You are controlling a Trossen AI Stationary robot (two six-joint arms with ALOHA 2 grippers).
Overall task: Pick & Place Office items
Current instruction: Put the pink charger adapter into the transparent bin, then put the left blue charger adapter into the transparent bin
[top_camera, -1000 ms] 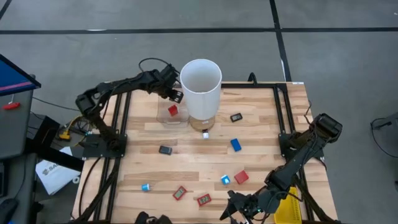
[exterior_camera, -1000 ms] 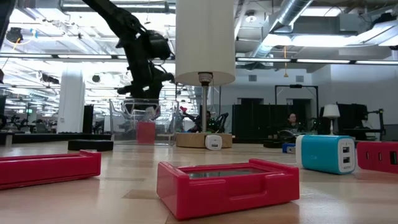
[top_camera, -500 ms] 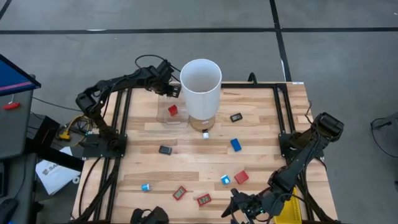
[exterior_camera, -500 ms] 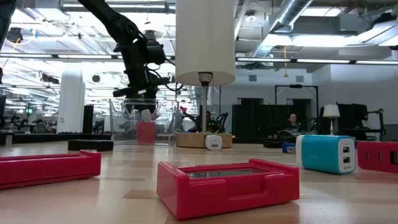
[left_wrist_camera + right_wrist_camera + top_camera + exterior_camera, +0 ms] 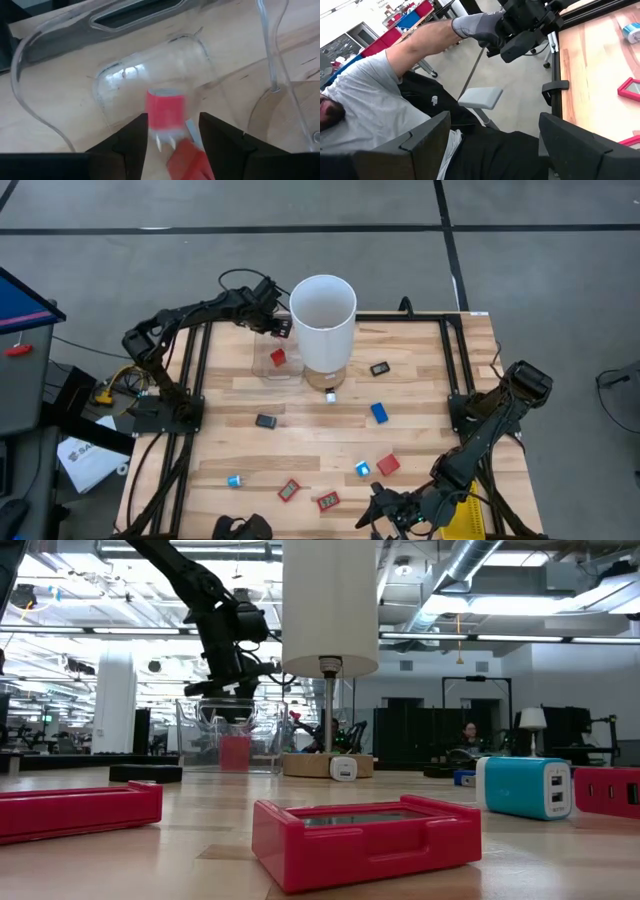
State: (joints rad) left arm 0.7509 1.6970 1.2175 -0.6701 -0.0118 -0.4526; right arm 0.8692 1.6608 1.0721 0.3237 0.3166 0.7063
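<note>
Small red, blue and black office items lie scattered on the wooden table (image 5: 420, 420): two black ones (image 5: 380, 368), several blue ones (image 5: 379, 412), a red block (image 5: 388, 465) and two flat red ones (image 5: 289, 490) (image 5: 327, 501). One red piece (image 5: 165, 107) lies on the floor of a clear plastic box (image 5: 262, 370) beside the tall white cylinder (image 5: 323, 315). My left gripper (image 5: 172, 120) hovers open above that box, touching nothing. My right gripper (image 5: 385, 515) hangs open at the table's near edge, pointing off the table.
A person sits just past the near edge, with a gloved hand (image 5: 475, 25) on a dark device. A yellow mesh basket (image 5: 462, 520) stands at the near right corner. The cylinder's wooden base (image 5: 315, 765) stands close to the clear box (image 5: 200, 740).
My left gripper has drawn back a little from over the clear box toward the table's far left, then held still. The red piece has stayed in the box.
</note>
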